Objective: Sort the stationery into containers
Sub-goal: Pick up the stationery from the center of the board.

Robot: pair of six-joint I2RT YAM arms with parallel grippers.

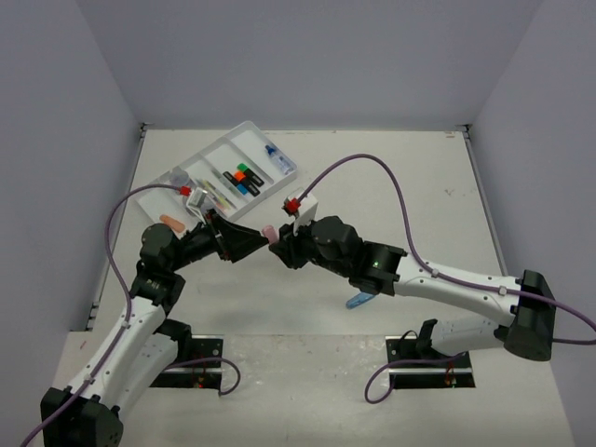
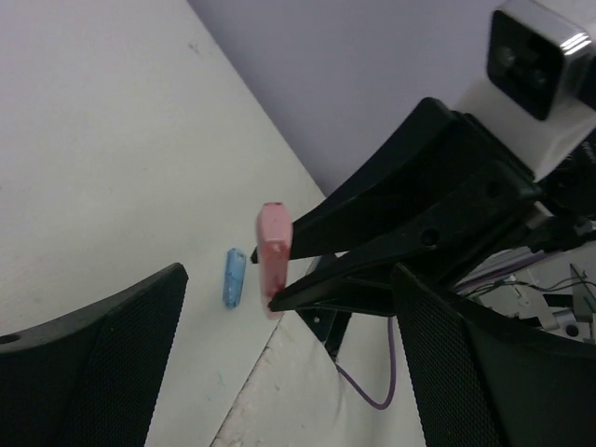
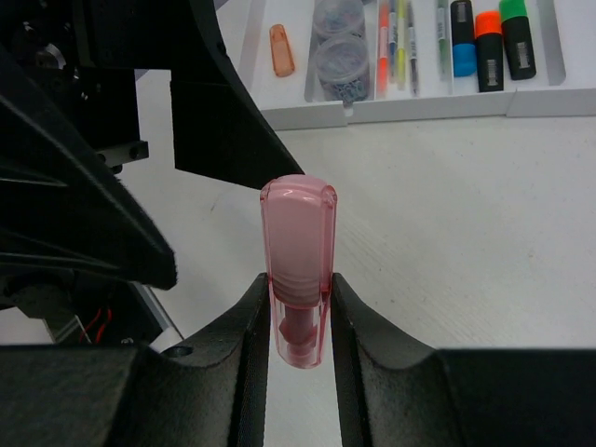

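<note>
Pink translucent plastic shows between the fingertips of the right gripper point(image 3: 298, 291), which is clamped on the lower half of the pink oblong piece point(image 3: 298, 251). The piece stands upright, clear of the table, with its rounded top exposed. That pose looks like an offer to the other arm. The left gripper point(image 2: 289, 272) faces it with its jaws spread wide on either side and holding nothing. It could only take the free upper half, since the right fingers cover the rest.

Beyond them lies the white tray point(image 3: 419, 107), already holding round jars point(image 3: 340, 60), pens point(image 3: 396, 42) and highlighters point(image 3: 489, 42). Open table lies between the piece and the tray. A blue oblong piece point(image 2: 234, 277) waits on the table near the right arm.
</note>
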